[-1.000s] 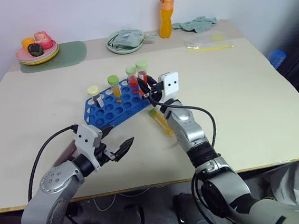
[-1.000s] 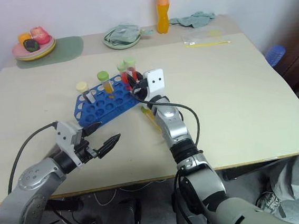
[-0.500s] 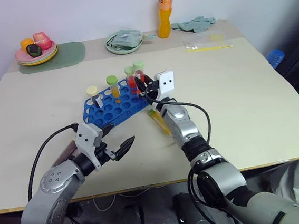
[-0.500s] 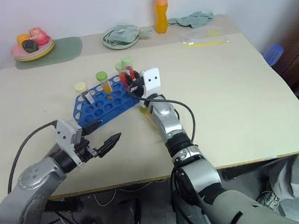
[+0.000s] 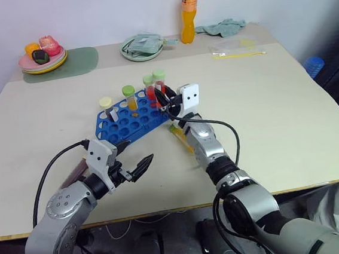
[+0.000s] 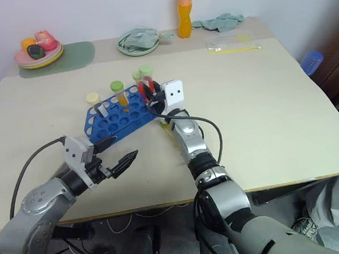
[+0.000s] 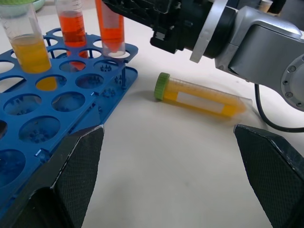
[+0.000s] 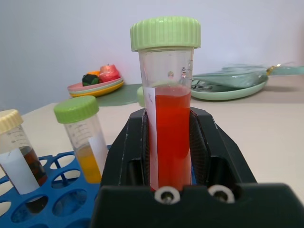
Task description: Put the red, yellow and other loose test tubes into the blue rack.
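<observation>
My right gripper is shut on a red test tube with a green cap, held upright at the right end of the blue rack. The left wrist view shows the tube's bottom at a corner hole of the rack. A yellow tube with a green cap lies on the table just right of the rack, under my right forearm. The rack holds a cream-capped dark tube, a green-capped yellow one and a green-capped red one. My left gripper hovers open in front of the rack.
A dark reddish, tube-like thing lies beside my left forearm. Along the back stand pink plates with fruit, a green plate, an orange bottle, a teal cloth and a plastic bag.
My right arm has changed its bend while its gripper and the red tube stay at the rack's right end. The left arm has not moved.
</observation>
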